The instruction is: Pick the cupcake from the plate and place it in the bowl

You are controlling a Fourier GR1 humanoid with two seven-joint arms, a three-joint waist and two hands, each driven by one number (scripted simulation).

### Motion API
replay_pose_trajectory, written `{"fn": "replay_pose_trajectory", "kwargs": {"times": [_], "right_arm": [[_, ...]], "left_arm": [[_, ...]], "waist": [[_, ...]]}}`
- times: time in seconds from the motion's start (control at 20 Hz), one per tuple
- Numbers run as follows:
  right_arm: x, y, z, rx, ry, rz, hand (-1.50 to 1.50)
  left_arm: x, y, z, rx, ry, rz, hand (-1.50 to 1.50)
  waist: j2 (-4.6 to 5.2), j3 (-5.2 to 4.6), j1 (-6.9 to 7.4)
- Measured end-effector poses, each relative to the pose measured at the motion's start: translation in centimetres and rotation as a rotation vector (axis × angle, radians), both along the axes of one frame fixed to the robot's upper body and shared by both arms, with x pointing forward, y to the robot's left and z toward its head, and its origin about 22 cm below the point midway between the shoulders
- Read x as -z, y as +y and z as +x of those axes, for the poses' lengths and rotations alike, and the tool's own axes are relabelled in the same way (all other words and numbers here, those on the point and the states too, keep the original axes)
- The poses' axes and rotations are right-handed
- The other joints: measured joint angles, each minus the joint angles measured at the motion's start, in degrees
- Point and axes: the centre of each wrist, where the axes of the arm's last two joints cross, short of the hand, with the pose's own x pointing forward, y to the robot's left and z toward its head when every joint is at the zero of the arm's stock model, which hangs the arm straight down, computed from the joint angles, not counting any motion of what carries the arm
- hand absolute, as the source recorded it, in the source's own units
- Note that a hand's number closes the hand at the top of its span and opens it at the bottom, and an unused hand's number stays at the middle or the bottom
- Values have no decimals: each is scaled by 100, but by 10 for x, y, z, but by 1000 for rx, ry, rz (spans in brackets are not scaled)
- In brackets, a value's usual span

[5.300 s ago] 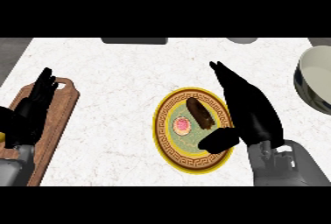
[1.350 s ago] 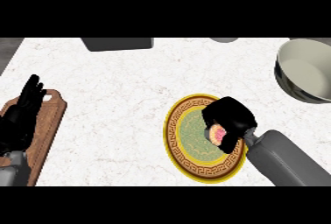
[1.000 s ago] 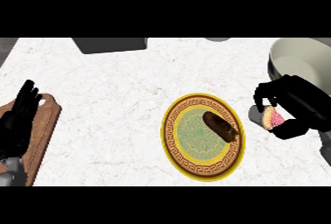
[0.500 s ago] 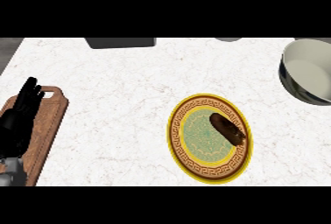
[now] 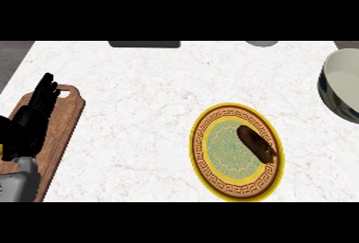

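The cupcake is nowhere in view: the plate [image 5: 197,153] holds only a brown pastry [image 5: 254,141], and the right hand is unseen. Left of the plate, the left hand [image 5: 32,118] rests with fingers released. Likely mid-carry; next comes lowering it into the bowl [image 5: 335,88], right of the plate.

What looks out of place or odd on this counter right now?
Nothing is spilled or tipped. One oddity: no cupcake shows. The plate holds only a dark brown oblong piece, and the visible part of the bowl, cut off at the right edge, looks empty. The left hand rests open over the wooden board.
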Motion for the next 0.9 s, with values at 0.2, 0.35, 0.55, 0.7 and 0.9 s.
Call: {"fn": "replay_pose_trajectory", "kwargs": {"times": [0.2,0.35,0.55,0.7,0.9], "right_arm": [[17,-8,23,16,11,18,150],[28,-6,41,19,10,30,150],[40,-7,58,21,12,28,150],[46,-11,59,73,70,-90,150],[64,-14,61,144,207,-142,-150]], "left_arm": [[-1,-7,6,21,-6,-1,0],[4,-9,4,30,-6,-7,0],[-4,-16,10,39,-8,-7,0],[-5,-17,12,48,-13,-9,0],[-6,-20,14,57,-22,-5,0]], "waist": [[25,4,90],[33,5,126],[54,10,174],[85,6,228],[122,15,317]]}}
